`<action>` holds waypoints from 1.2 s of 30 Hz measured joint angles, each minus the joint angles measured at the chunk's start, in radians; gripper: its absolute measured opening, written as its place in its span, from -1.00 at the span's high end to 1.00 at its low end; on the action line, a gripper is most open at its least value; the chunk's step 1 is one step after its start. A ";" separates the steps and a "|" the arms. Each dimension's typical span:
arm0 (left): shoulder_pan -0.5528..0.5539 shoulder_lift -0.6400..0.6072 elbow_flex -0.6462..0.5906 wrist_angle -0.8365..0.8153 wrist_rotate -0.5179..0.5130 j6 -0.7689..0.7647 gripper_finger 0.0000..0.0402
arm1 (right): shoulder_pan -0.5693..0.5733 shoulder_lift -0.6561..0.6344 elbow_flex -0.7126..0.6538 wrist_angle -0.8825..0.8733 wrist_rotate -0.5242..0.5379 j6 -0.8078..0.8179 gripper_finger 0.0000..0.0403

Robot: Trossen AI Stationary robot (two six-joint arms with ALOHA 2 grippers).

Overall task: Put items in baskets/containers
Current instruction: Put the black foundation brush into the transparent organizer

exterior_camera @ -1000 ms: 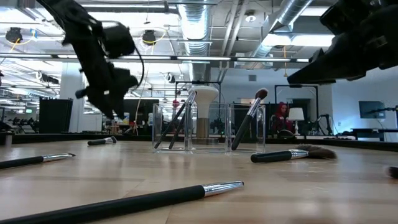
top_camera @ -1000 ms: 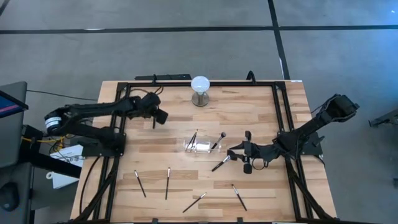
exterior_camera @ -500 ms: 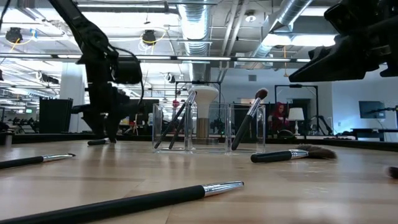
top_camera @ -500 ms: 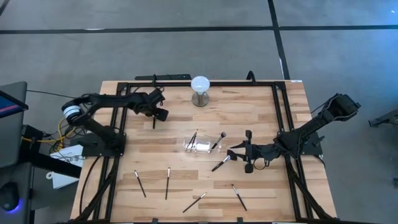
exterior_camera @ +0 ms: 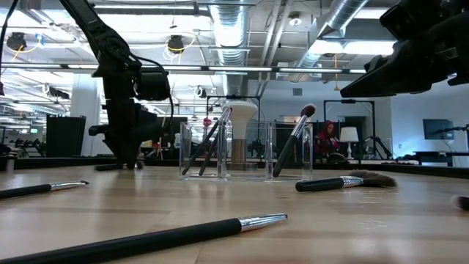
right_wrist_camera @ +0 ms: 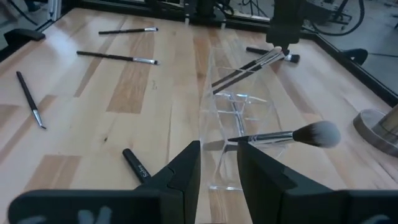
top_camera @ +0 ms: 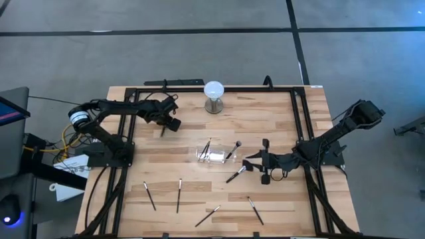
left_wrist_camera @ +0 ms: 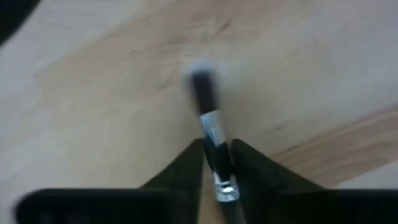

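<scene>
Brushes lie scattered over the wooden table (top_camera: 279, 119), and the account runs from its left side to its right. At the far left the left gripper (top_camera: 164, 127) is down at the table surface, its fingers (left_wrist_camera: 186, 168) set on either side of a brush (left_wrist_camera: 208, 124) with a silver ferrule and dark tip, the shaft lying in the narrow gap between them; the low view shows the same gripper (exterior_camera: 124, 158) reaching down to the wood. Whether the fingers actually press the handle cannot be told. Nearer the front edge on the left lie two loose brushes (top_camera: 149, 196) and (top_camera: 179, 194), and a third (top_camera: 207, 216) lies a little further right. At the far edge stands a white globe lamp (top_camera: 214, 95). In the middle of the table sits the clear holder (top_camera: 212, 157), with two dark brushes (exterior_camera: 212, 143) leaning in its left compartment and a soft-tipped brush (exterior_camera: 294, 139) leaning in its right one. Just right of the holder a fan-headed brush (top_camera: 236, 174) lies on the wood, and another brush (top_camera: 255, 210) lies near the front. The right gripper (top_camera: 255, 166) hovers above the table right of the holder, its jaws a small way apart and empty.
</scene>
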 joint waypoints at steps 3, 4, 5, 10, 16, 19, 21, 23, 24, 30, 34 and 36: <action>0.001 -0.003 0.000 -0.006 -0.022 0.036 0.85 | 0.000 0.000 0.000 0.006 0.012 0.021 0.53; 0.002 -0.003 0.000 -0.008 -0.031 0.040 0.85 | 0.000 0.000 0.000 0.007 0.022 0.024 0.53; 0.002 -0.003 0.000 -0.008 -0.031 0.044 0.85 | 0.000 0.000 0.000 0.007 0.026 0.028 0.53; -0.025 -0.027 -0.005 -0.031 -0.005 0.090 0.73 | -0.010 0.001 0.000 0.046 0.028 0.031 0.53; -0.218 -0.199 -0.012 -0.026 0.046 0.081 0.86 | -0.071 0.043 0.000 0.218 0.026 -0.009 0.53; -0.363 -0.327 -0.012 -0.002 -0.022 0.070 0.86 | -0.090 0.049 0.000 0.342 0.025 -0.089 0.53; -0.471 -0.406 -0.012 0.023 -0.104 0.069 0.83 | -0.092 0.048 0.000 0.448 0.024 -0.149 0.53; -0.583 -0.474 -0.012 0.078 -0.164 0.071 0.79 | -0.087 0.047 0.000 0.559 0.024 -0.214 0.53; -0.637 -0.502 -0.012 0.117 -0.181 0.079 0.78 | -0.083 0.046 0.000 0.611 0.023 -0.244 0.53; -0.888 -0.543 -0.028 0.554 -0.252 0.303 0.85 | -0.121 0.048 0.020 0.772 -0.048 -0.347 0.53; -0.919 -0.483 -0.063 0.841 -0.260 0.446 0.80 | -0.170 0.054 0.093 0.735 -0.202 -0.352 0.53; -0.910 -0.443 -0.065 0.920 -0.259 0.483 0.78 | -0.188 0.070 0.138 0.694 -0.259 -0.354 0.53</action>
